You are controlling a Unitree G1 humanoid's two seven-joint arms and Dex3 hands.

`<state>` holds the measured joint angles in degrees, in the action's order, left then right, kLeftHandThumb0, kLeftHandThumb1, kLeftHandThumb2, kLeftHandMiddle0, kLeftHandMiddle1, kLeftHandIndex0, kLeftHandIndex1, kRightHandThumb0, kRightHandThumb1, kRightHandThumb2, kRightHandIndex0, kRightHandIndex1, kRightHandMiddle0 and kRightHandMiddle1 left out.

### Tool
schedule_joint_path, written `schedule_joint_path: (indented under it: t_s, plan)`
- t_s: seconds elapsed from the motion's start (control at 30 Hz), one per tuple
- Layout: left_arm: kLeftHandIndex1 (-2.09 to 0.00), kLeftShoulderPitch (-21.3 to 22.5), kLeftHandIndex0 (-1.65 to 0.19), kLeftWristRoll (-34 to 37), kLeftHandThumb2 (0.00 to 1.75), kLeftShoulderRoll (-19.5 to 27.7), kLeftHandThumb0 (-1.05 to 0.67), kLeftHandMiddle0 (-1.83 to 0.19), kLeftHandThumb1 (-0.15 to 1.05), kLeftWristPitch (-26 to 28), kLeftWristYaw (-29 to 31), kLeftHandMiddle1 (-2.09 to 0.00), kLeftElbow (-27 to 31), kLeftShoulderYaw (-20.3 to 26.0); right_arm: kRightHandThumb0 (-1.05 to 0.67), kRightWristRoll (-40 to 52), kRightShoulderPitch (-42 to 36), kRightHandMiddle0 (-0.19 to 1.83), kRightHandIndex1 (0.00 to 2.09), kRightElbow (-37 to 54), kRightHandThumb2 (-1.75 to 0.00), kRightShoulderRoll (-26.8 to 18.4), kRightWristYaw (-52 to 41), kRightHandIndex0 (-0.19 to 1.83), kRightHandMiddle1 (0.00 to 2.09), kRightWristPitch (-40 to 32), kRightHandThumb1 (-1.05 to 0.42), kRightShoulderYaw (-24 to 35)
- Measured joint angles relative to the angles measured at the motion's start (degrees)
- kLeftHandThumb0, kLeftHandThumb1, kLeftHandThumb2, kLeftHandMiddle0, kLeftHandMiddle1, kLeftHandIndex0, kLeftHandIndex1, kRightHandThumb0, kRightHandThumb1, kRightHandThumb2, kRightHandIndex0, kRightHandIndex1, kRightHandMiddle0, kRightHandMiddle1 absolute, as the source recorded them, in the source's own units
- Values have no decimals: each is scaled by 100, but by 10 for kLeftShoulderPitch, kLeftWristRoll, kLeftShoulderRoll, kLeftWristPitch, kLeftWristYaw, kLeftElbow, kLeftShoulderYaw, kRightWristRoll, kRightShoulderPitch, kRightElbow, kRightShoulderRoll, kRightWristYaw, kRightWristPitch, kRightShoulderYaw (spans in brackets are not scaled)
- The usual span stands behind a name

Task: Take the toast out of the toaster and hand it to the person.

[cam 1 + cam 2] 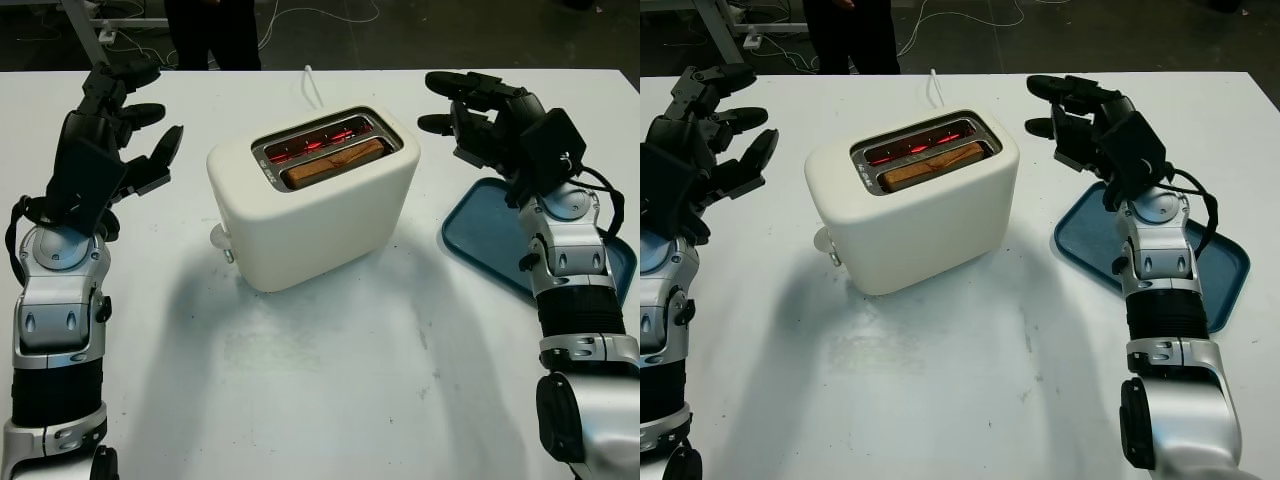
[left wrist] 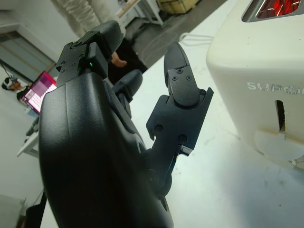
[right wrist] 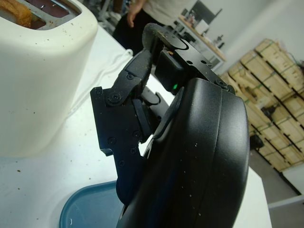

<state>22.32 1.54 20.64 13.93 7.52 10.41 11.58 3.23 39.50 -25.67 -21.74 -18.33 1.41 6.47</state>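
- Toaster [image 1: 312, 200] stands between the 2 hands on the white table [image 1: 330, 380]; both are apart from it.
- Toast [image 1: 334, 163] sits low in the slot nearer the robot; the far slot glows red, so the elements look live.
- Left hand [image 1: 115, 135] is open and holds nothing, raised beside the toaster's lever end.
- Right hand [image 1: 480, 110] is open too, empty, up level with the toaster's top on the other side, above the far corner of a blue tray [image 1: 490, 235].
- Risk: little crust shows above the slot, so a pinch may slip or crumble it; fingers dipping in could meet hot metal.
- Risk: a sideways nudge could shove the light toaster along the table.
- Room: bare table in front; a person [image 1: 210, 30] stands beyond the far edge, cord [image 1: 312, 85] trailing that way.
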Motion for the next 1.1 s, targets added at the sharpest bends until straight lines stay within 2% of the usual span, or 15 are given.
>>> schedule_joint_path:
  t_s: [0.5, 0.7, 0.83, 0.93, 1.1]
  plan:
    - [-80, -1, 0, 0, 67, 0, -28, 0, 74, 0, 0, -96, 0, 0, -39, -1, 0, 74, 34, 0, -85, -1, 0, 77, 3, 0, -92, 0]
    - [-80, -1, 0, 0, 67, 0, -28, 0, 74, 0, 0, -97, 0, 0, -35, -1, 0, 72, 33, 1, -76, -1, 0, 74, 2, -2, -92, 0]
    - [-81, -1, 0, 0, 68, 0, -26, 0, 75, 0, 0, -98, 0, 0, -23, -6, 0, 72, 33, 14, -39, -1, 7, 70, 2, -10, -92, -2]
    - [-81, -1, 0, 0, 68, 0, -26, 0, 74, 0, 0, -98, 0, 0, -14, -10, 0, 67, 33, 15, -19, -1, 12, 68, 0, -10, -92, -1]
    - [-81, -1, 0, 0, 67, 0, -29, 0, 74, 0, 0, -99, 0, 0, -13, 0, 0, 66, 34, 15, -4, 3, 16, 60, 0, -9, -89, 6]
